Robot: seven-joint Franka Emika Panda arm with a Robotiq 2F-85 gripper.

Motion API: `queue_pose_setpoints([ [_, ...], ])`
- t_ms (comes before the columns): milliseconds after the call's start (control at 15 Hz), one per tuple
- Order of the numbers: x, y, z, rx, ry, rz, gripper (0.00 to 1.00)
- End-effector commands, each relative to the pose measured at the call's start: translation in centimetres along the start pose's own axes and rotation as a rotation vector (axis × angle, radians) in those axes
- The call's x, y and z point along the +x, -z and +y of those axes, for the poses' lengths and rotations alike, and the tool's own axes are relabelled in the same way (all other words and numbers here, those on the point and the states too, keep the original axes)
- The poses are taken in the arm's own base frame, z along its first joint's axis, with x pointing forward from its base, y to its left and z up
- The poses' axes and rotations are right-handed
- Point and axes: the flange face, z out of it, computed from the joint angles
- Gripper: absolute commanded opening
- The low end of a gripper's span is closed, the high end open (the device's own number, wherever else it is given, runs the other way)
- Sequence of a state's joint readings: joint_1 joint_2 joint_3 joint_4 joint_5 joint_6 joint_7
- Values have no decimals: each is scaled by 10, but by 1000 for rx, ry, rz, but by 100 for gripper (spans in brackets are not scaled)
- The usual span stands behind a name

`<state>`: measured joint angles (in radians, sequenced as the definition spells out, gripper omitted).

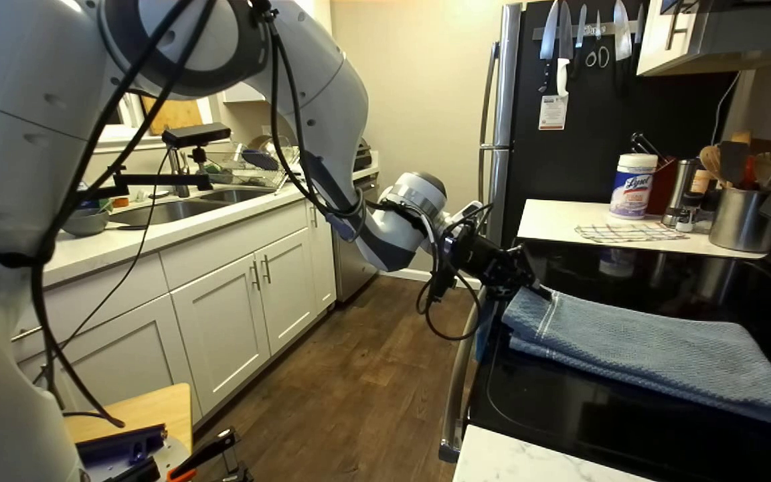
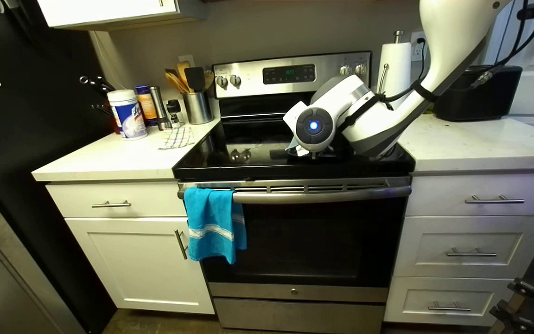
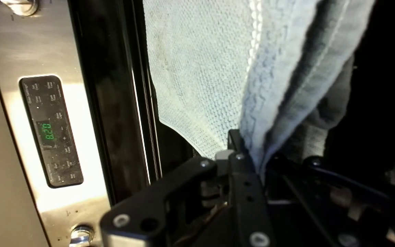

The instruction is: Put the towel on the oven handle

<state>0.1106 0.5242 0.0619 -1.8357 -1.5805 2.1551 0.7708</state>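
Wrist view: the jaws pinch the towel by its edge, stovetop beside them, one jaw half lost in shadow.

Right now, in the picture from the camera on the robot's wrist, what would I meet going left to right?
Judging by their middles: the stove's upper knob, display with green digits, lower knob, blue-grey towel.
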Motion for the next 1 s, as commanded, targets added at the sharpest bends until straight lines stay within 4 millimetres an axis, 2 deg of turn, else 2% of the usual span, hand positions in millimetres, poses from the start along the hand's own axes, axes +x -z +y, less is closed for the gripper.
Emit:
queue_pose_setpoints([
  [0, -2, 5, 11, -16, -18, 2, 2],
  [133, -8, 16, 31, -6, -36, -2, 1],
  [467, -27, 42, 117, 12, -148, -23, 1],
  [667, -29, 58, 159, 37, -209, -42, 1],
  [933, -28, 79, 186, 64, -232, -8, 1],
])
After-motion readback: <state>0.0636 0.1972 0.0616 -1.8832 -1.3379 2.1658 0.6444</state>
